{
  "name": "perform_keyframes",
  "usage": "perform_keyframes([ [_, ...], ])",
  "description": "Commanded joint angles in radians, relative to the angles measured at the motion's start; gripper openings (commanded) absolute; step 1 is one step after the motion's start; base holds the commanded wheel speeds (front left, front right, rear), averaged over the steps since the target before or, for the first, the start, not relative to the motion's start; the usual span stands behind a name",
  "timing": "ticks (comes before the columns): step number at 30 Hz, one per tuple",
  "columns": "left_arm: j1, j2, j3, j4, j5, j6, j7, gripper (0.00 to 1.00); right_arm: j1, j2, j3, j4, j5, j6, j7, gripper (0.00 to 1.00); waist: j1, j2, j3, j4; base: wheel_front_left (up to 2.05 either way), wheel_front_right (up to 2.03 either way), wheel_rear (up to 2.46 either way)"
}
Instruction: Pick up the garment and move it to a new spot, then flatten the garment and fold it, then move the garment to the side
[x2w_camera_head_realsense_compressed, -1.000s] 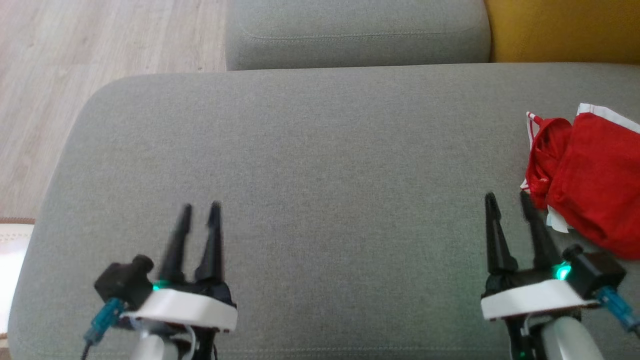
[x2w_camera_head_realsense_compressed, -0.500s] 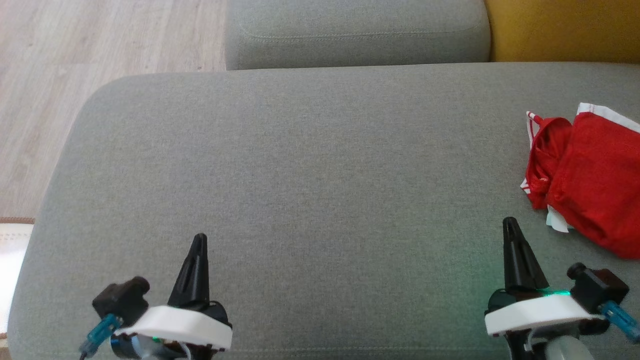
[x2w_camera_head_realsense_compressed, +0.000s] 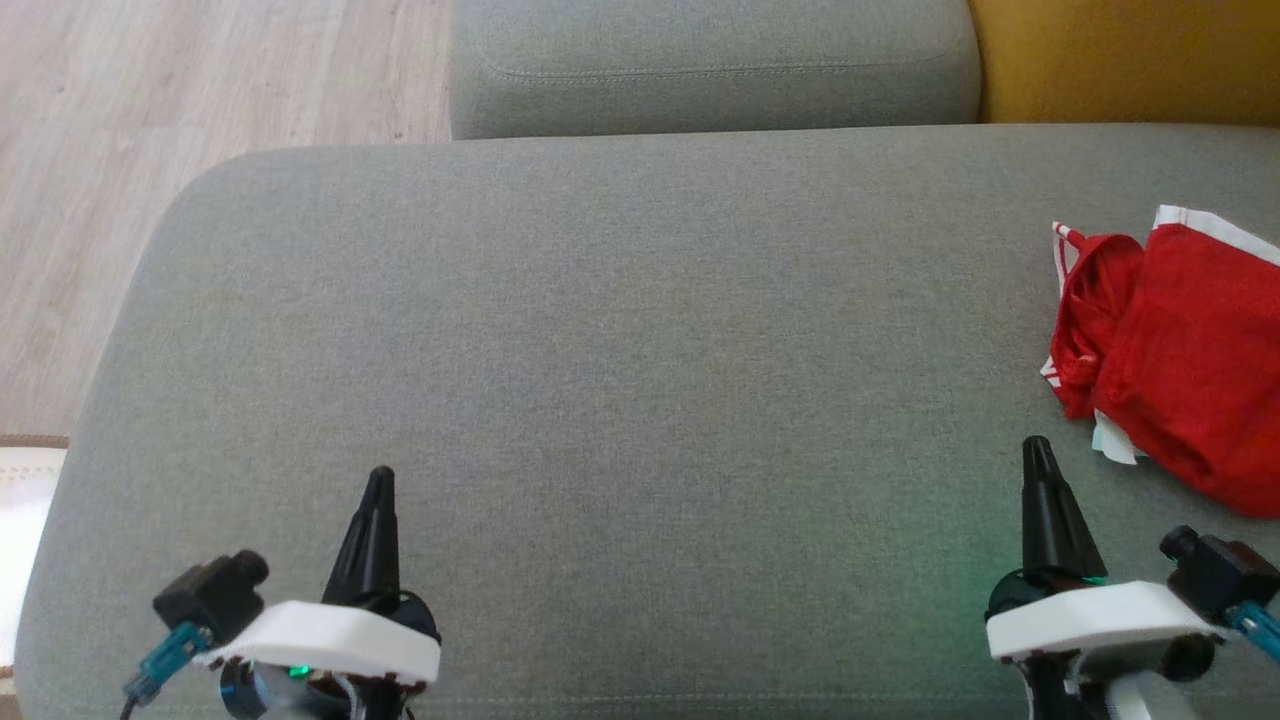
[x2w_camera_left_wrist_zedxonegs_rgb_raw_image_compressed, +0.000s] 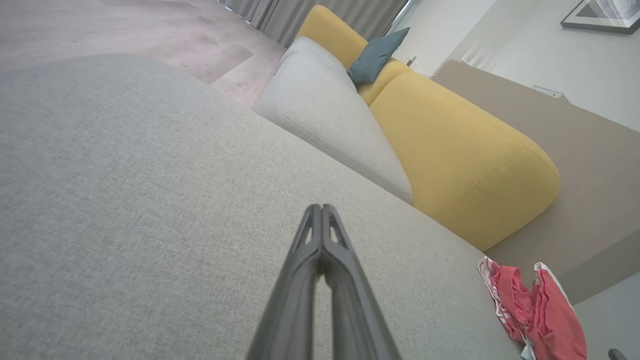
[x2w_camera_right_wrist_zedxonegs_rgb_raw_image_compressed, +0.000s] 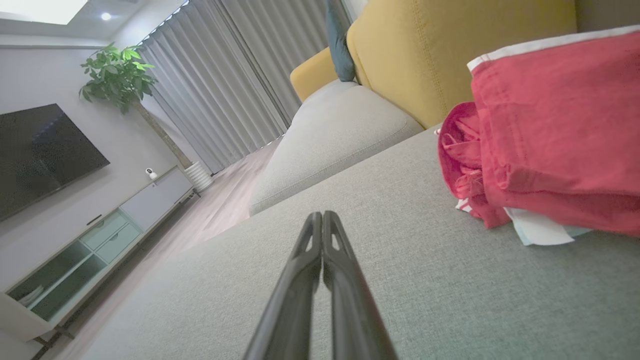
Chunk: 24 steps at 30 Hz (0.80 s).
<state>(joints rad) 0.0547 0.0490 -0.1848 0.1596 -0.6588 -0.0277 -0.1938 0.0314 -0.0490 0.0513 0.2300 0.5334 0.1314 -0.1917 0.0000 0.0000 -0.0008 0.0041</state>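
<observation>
The left tool (x2w_camera_head_realsense_compressed: 378, 480) and right tool (x2w_camera_head_realsense_compressed: 1037, 450), spread a second earlier, were found pressed together, empty, while the red garment (x2w_camera_head_realsense_compressed: 1190, 350), seemingly folded, was seen at the right edge of the grey sofa seat (x2w_camera_head_realsense_compressed: 640, 350), suggesting completion.

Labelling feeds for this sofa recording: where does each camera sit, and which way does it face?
Head view: on the head, looking down at the grey fabric sofa seat; shut left gripper and right gripper at its bottom corners.
Left wrist view: on the left wrist, looking along closed fingers across the seat toward the yellow sofa cushion.
Right wrist view: on the right wrist, looking along closed fingers toward grey curtains and a dark television.
Shared: all three show the crumpled red garment with white trim on the seat.
</observation>
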Motion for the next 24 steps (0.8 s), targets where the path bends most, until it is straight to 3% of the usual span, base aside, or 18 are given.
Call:
perform_keyframes([
  [1, -0.053, 0.012, 0.016, -0.029, -0.022, -0.008, 0.002, 0.0, -0.052, -0.015, -0.004, -0.028, 0.026, 0.0, 0.005, 0.0, 0.0, 0.0, 0.0, 0.0, 0.0, 0.0, 0.0],
  [24, -0.077, 0.021, 0.068, -0.004, -0.254, -0.03, 0.062, 0.0, -0.072, -0.022, -0.028, -0.019, 0.286, 0.0, 0.065, 0.0, 0.0, 0.0, 0.001, -0.001, 0.0, 0.0, 0.0],
])
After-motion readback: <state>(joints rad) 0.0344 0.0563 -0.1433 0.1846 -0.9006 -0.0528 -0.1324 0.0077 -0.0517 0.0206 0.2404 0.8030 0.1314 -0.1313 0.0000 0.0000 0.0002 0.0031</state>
